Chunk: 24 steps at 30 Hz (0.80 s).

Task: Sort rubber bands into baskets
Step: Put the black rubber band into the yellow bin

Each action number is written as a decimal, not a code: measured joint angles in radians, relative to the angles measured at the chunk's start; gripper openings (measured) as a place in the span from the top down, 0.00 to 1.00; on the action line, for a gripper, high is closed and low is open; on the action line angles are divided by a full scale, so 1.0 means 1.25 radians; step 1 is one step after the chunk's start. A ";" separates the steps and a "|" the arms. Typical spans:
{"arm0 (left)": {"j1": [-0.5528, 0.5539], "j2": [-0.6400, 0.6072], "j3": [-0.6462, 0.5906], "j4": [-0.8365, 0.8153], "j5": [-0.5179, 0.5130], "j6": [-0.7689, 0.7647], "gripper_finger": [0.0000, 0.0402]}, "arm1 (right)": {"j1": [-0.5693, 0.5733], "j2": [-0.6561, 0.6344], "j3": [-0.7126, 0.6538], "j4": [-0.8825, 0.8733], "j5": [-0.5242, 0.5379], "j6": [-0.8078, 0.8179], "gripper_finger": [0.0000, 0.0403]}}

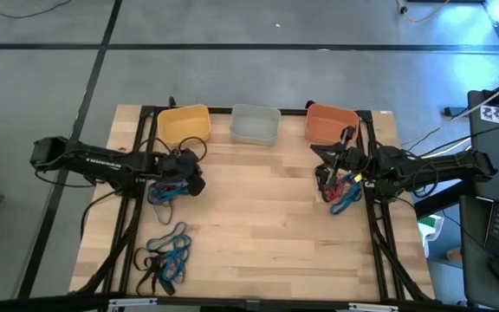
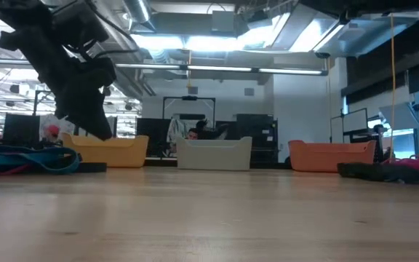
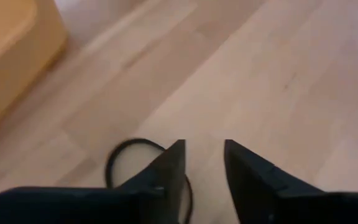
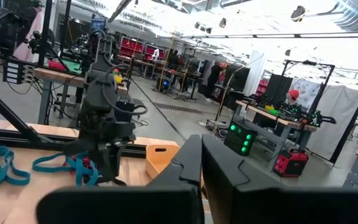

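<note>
- Left gripper (image 3: pixel 204 168): fingers stand a narrow way apart with nothing between them. A black rubber band (image 3: pixel 132 163) lies on the table (image 1: pixel 267 199) just beside and partly under one finger — apparently loose, not held. Judged: either just let go or about to be picked; the band is not in any tub.
- The yellow basket (image 1: pixel 184 124) sits near this gripper, just beyond it toward the far edge — the likely destination if black goes there; I cannot tell which colour belongs to which tub.
- A tangle of blue and red bands (image 1: pixel 166 191) lies close behind the left gripper, touching or nearly touching the arm. A second heap (image 1: pixel 165 257), blue and black, sits farther off at the near edge.
- Right gripper (image 1: pixel 346 139) is raised near the orange basket (image 1: pixel 332 123), fingers pressed together; nothing visibly held. Its own pile (image 1: pixel 343 192) of blue and red bands lies just below it.
- The grey basket (image 1: pixel 255 124) stands between the other two, well apart from both grippers.
- Obstacles: tangled loops may come up together; frame rails run beside both piles.
</note>
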 joint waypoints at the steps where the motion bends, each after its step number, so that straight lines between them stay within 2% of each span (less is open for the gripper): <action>1: 0.010 0.000 0.002 -0.001 0.023 -0.001 0.68 | 0.000 0.000 0.000 0.000 0.000 0.000 0.96; 4: 0.030 0.001 0.022 0.003 0.075 -0.001 0.61 | 0.000 0.000 0.000 0.000 0.000 0.000 0.96; 8: 0.025 0.032 0.074 -0.008 0.091 0.010 0.58 | 0.000 0.000 0.000 0.000 0.000 -0.003 0.96; 11: 0.017 0.080 0.123 -0.030 0.092 0.028 0.59 | 0.000 0.000 0.000 0.001 0.000 -0.004 0.96; 16: 0.020 0.167 0.182 -0.157 0.094 0.024 0.63 | 0.000 0.000 0.000 0.001 0.000 -0.004 0.96; 24: 0.020 0.237 0.181 -0.209 0.084 -0.001 0.65 | 0.000 0.000 0.000 -0.003 0.000 -0.004 0.96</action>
